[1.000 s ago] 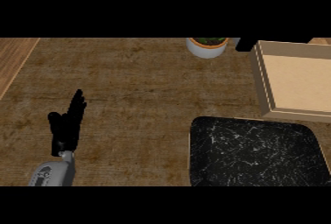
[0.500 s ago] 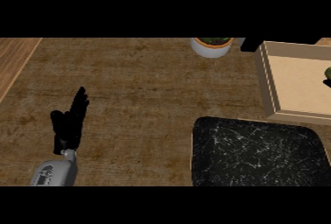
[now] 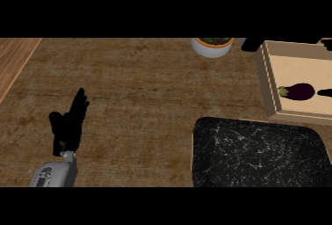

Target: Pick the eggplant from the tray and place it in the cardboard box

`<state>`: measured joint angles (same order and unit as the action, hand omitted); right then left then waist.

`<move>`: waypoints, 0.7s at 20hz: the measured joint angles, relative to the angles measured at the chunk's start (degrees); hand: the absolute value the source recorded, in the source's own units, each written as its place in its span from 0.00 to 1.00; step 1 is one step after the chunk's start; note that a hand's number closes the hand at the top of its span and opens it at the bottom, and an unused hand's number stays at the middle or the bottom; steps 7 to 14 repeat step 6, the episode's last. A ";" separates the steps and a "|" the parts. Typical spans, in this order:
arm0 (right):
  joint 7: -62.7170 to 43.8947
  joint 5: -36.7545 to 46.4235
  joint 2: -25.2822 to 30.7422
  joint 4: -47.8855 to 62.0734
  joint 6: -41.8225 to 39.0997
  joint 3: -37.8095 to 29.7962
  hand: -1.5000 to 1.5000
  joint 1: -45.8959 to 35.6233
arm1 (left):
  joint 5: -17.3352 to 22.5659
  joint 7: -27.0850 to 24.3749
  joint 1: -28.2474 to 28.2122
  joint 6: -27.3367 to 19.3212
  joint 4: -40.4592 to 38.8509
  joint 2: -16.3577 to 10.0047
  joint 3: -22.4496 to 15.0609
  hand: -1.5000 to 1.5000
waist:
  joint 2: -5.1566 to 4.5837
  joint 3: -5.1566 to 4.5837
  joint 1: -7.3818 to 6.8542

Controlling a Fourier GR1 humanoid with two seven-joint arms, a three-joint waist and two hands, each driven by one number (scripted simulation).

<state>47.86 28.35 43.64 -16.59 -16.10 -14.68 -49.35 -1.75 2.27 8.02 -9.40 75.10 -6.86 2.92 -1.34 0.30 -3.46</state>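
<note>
The brown, grainy counter (image 3: 142,88) fills most of the head view, with a strip of lighter wood (image 3: 14,61) along its left side. At the lower right lies the dark, marbled tray (image 3: 259,154), its surface bare. Just above the tray, against the view's right edge, sits the cardboard box (image 3: 267,83), open at the top, its pale floor showing. The left hand (image 3: 68,125) shows at the lower left on its grey forearm (image 3: 55,172), well apart from both tray and box; its fingers are straight, close together and pointing up the counter, holding nothing. A white pot (image 3: 211,47) with brown filling stands at the top edge, near the box's left corner. The eggplant (image 3: 299,91), dark purple with a green cap to the left, lies on its side inside the box. Of the right hand (image 3: 326,92) only two small black parts show at the right edge, one just beside the eggplant and one higher up at the box's far edge; I cannot tell whether it is open or closed.
</note>
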 measured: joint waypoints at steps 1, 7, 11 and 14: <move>0.22 -1.11 0.00 0.86 -1.24 -0.93 0.00 -0.37 | 0.15 -0.28 -0.27 0.27 -0.11 -0.13 0.11 0.50 | 0.02 -0.01 0.06; -2.42 -6.64 2.74 5.14 -7.50 -5.78 0.00 -2.26 | -0.18 -0.30 -0.46 -0.15 0.36 -0.01 0.00 0.50 | -0.02 0.04 0.24; -2.42 -6.64 2.74 5.14 -7.50 -5.78 0.00 -2.26 | -0.18 -0.30 -0.46 -0.15 0.36 -0.01 0.00 0.50 | -0.02 0.04 0.24; -2.42 -6.64 2.74 5.14 -7.50 -5.78 0.00 -2.26 | -0.18 -0.30 -0.46 -0.15 0.36 -0.01 0.00 0.50 | -0.02 0.04 0.24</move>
